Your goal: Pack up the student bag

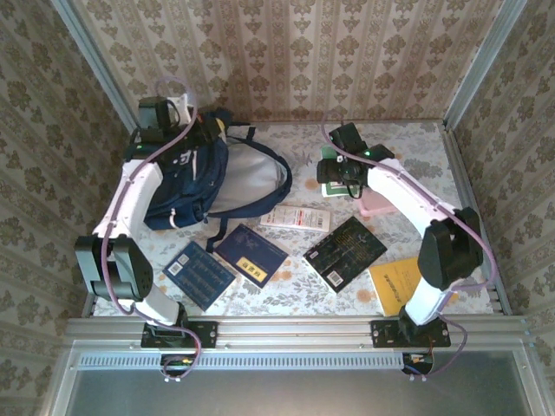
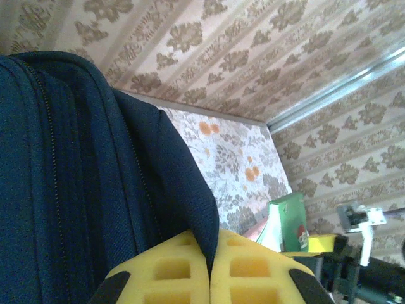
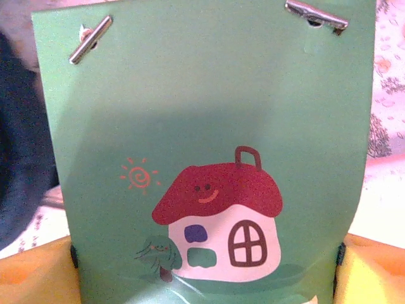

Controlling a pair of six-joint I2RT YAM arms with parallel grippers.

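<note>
Floral-patterned table point(image 1: 434, 165), walled in by patterned paper. At ten o'clock on it, large navy-blue fabric student bag point(image 1: 186, 186), held up by the left gripper, pale grey panel turned toward the centre, dark strap looped along its near edge. At five o'clock, flat black book point(image 1: 345, 251); farther out the same way, yellow book point(image 1: 390, 286), partly under the right arm. At seven o'clock, dark-blue book point(image 1: 251, 254) with a yellow label; just beside it at eight, blue book point(image 1: 199, 275). Near centre, small white leaflet point(image 1: 295, 217). At one o'clock, thin green notebook point(image 3: 202, 95) printed with a red-roofed mushroom house, grasped by its two side edges in the right gripper point(image 3: 205, 278). At eleven o'clock, left gripper point(image 2: 211, 259), clenched on a fold of the bag's navy cloth, yellow pads point(image 2: 171, 272) pressed together.
</note>
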